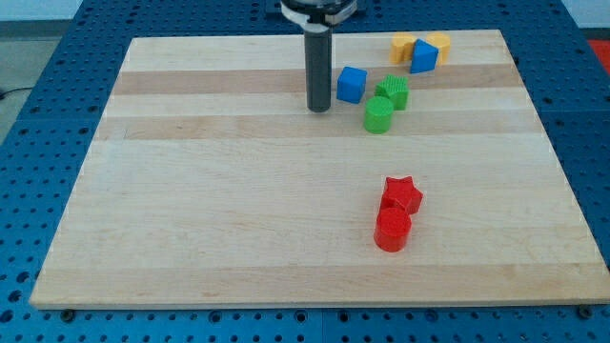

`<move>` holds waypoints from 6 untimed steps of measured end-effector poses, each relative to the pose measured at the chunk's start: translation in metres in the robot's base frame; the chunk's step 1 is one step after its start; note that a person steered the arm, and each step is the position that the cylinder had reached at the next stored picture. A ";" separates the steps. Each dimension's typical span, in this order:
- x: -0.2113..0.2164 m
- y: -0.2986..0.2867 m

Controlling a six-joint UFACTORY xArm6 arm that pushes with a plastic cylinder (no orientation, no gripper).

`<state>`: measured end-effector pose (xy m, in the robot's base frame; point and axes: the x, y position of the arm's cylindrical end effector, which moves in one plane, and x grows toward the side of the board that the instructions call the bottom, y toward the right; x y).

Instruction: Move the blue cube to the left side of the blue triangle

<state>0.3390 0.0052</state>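
The blue cube (352,84) lies near the view's top, right of centre. The blue triangle (423,56) sits further to the upper right, between two yellow blocks. My tip (318,108) is the lower end of the dark rod and stands just left of the blue cube, slightly below it, with a small gap between them.
A yellow block (403,46) and another yellow block (439,44) flank the blue triangle. A green star-like block (393,91) and a green cylinder (378,114) lie right of the blue cube. A red star (402,194) and red cylinder (392,230) lie lower right.
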 end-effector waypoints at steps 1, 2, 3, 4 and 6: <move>-0.028 0.013; -0.029 0.027; -0.028 0.014; 0.027 0.028; -0.006 0.066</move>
<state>0.3326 0.0712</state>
